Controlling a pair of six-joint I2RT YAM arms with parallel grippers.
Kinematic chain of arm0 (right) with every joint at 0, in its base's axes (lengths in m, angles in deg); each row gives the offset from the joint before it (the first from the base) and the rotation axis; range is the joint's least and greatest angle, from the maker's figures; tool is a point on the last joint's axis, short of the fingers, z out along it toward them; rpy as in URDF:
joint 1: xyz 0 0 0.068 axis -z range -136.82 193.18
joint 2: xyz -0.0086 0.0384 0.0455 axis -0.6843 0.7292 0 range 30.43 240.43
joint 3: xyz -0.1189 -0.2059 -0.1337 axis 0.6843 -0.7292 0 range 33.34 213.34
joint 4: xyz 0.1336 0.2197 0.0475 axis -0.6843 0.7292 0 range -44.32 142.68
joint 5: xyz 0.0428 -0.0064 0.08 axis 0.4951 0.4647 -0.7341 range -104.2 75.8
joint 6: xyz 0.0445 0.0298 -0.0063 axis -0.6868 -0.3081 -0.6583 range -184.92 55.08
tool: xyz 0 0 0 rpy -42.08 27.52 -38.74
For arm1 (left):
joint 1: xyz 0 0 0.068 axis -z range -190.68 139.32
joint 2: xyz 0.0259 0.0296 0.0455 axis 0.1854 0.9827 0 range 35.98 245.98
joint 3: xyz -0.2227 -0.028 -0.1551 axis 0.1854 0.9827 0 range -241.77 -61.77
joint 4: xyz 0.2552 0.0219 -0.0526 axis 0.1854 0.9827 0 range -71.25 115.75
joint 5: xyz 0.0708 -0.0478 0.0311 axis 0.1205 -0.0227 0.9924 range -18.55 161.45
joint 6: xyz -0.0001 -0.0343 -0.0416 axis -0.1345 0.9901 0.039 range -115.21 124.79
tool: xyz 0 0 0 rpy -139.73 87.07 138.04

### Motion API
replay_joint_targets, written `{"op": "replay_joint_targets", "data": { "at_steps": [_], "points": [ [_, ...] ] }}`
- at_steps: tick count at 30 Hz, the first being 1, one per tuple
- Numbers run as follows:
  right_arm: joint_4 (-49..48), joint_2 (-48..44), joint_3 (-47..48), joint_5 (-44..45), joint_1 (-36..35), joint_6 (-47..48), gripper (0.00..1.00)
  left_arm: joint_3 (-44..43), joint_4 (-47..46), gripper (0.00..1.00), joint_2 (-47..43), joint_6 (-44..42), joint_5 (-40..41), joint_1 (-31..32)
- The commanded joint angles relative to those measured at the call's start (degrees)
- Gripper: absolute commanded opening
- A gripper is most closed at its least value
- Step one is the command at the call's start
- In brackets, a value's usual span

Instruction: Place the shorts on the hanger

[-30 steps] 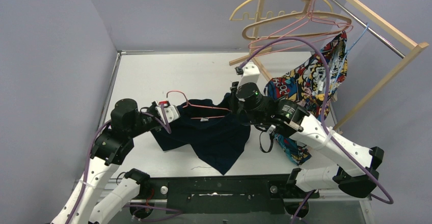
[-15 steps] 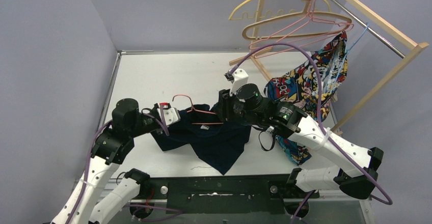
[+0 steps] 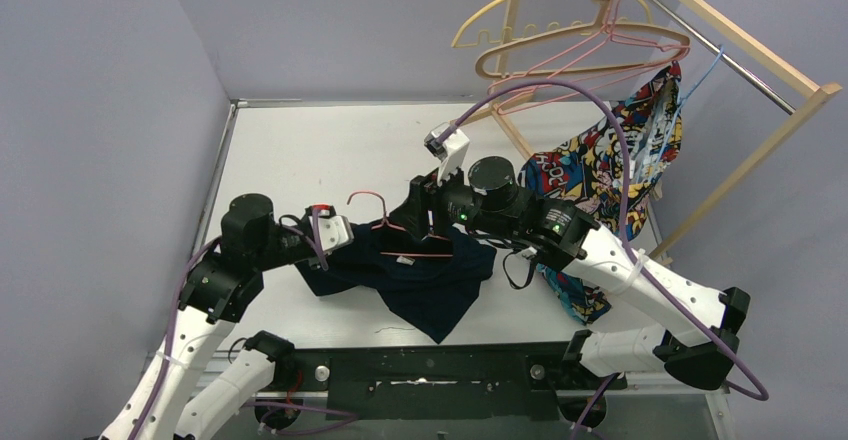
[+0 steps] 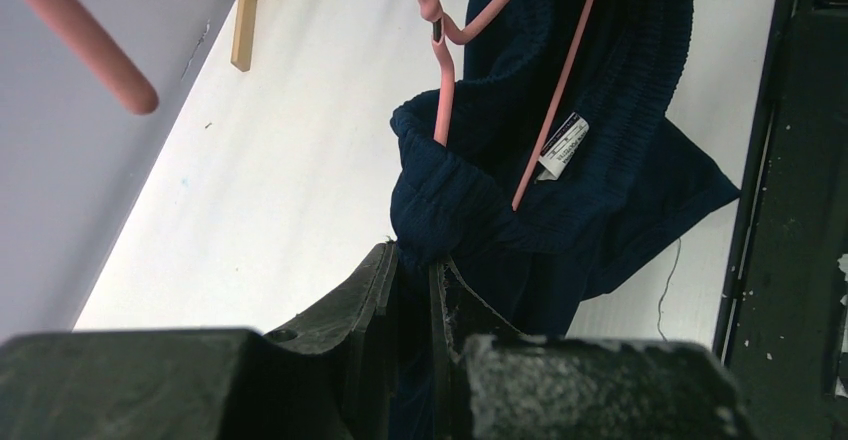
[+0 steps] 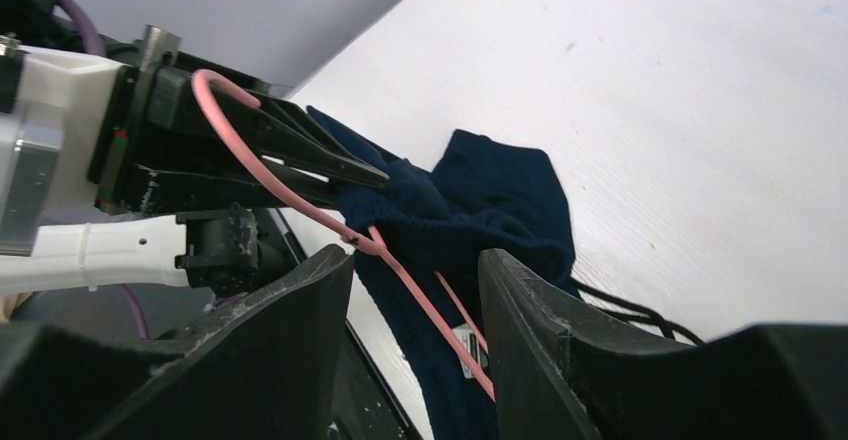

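Observation:
The navy shorts hang crumpled over the white table. The thin pink hanger rests on their waistband with its hook sticking up, and one arm runs into the waist opening beside the white label. My left gripper is shut on a fold of the waistband at its left end. Just above the hanger and the waistband's right part, my right gripper is open. The hanger's arm passes between its fingers, which hold nothing.
At the back right a wooden rack carries a yellow hanger, a tan hanger and a comic-print garment. A black drawstring trails at the shorts' right edge. Grey walls close in on the left and behind.
My right gripper has opened, let go of the shorts' right waistband corner and swung left over the hanger. The corner has dropped, and the hanger has shifted right. The left gripper keeps its hold.

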Motion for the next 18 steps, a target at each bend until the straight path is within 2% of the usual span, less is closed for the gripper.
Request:
{"op": "replay_joint_targets", "data": {
  "at_steps": [1,7,9,11,13,18],
  "points": [
    [-9.67,0.68,2.36,-7.0,0.16,3.04,0.51,-4.41,-2.99,0.0,-0.84,1.59,-4.59,-0.11],
    [-12.94,3.42,1.79,-11.94,0.15,3.4,0.5,-3.98,-4.86,0.0,-0.83,3.06,-6.56,-0.11],
    [-14.24,4.25,2.31,-12.16,0.16,3.12,0.39,-3.89,-6.17,0.0,-0.75,3.63,-6.99,-0.11],
    [-15.19,4.94,3.49,-12.16,0.25,3.36,0.16,-4.03,-7.82,0.0,-0.7,5.04,-6.89,-0.11],
    [-14.44,4.94,4.93,-11.76,0.89,3.83,0.0,-4.29,-9.86,0.0,-1.19,6.74,-4.9,-0.11],
    [-10.39,1.62,4.8,-12.24,4.87,4.28,0.0,-4.4,-15.2,0.0,-3.04,13.82,5.26,-0.11]
  ]
}}
